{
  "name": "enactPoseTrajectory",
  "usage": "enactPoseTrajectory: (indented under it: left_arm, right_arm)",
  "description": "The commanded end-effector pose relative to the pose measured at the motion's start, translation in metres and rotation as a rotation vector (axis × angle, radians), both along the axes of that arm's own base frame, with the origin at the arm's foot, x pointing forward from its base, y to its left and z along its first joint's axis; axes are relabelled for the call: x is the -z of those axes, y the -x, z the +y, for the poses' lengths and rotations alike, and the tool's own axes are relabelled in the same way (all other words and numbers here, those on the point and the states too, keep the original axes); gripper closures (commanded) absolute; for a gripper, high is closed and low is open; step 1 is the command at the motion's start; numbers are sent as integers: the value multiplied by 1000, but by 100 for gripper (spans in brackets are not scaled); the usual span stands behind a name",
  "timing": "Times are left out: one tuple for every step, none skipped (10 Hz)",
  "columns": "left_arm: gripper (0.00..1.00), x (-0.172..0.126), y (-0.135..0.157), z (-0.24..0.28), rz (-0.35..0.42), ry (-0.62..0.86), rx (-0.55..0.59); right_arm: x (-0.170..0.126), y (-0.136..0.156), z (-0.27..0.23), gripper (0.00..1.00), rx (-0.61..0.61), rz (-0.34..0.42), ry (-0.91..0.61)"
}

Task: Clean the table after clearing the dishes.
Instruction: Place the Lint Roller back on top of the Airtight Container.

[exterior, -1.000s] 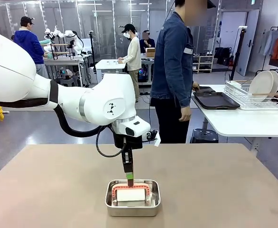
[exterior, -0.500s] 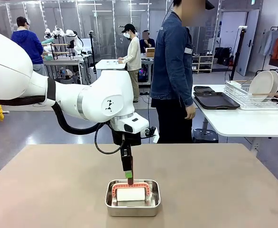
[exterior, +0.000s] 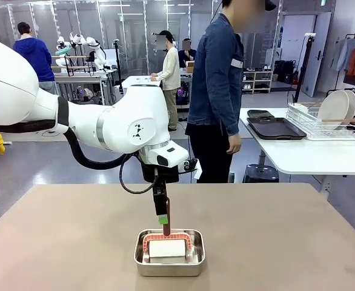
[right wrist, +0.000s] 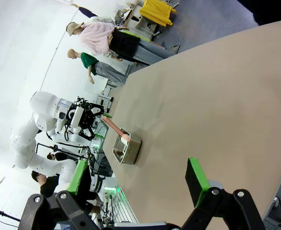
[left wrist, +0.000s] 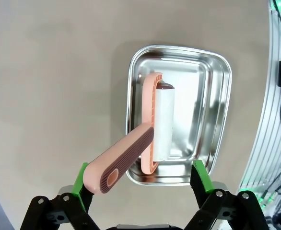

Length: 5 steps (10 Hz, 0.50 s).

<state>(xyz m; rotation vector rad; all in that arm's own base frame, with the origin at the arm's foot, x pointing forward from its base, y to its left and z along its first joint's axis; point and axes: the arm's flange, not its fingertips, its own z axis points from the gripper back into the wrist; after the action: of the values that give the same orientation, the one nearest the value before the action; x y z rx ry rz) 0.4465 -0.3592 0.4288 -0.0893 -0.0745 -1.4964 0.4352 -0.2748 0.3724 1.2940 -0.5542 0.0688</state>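
On the taupe table (exterior: 286, 242) stands a small steel pan (exterior: 169, 262). In it lies a lint roller (exterior: 167, 247) with a white roll and a pink handle. My left gripper (exterior: 165, 229) hangs just above the pan. In the left wrist view it (left wrist: 139, 176) is open wide, and the roller's handle (left wrist: 119, 165) slants up from the pan (left wrist: 212, 110) against one finger. My right gripper (right wrist: 136, 176) is open with nothing in it, above the table (right wrist: 217, 96). The dishes (exterior: 338, 108), white plates, stand in a wire rack on the white side table.
A person in a denim jacket (exterior: 218, 79) stands at the table's far edge. Dark trays (exterior: 275, 128) lie on the white table beside the rack (exterior: 323, 126). In the right wrist view the left arm (right wrist: 80, 117) and pan (right wrist: 127, 148) show farther off.
The left arm has shifted slightly up above the pan. The roller still rests in the pan. The person has stepped a little to the left.
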Motion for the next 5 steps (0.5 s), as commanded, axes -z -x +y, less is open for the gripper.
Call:
enactPoseTrajectory:
  left_arm:
    - [0, 0, 1, -1, 0, 0, 2]
    - [0, 0, 1, -1, 0, 0, 2]
    - [0, 0, 1, -1, 0, 0, 2]
    - [0, 0, 1, -1, 0, 0, 2]
    - [0, 1, 1, -1, 1, 0, 3]
  right_arm:
    - [-2, 4, 3, 0, 3, 1, 12]
    - [-2, 4, 3, 0, 3, 1, 12]
    - [-2, 4, 3, 0, 3, 1, 12]
    - [-2, 4, 3, 0, 3, 1, 12]
    - [-2, 4, 3, 0, 3, 1, 12]
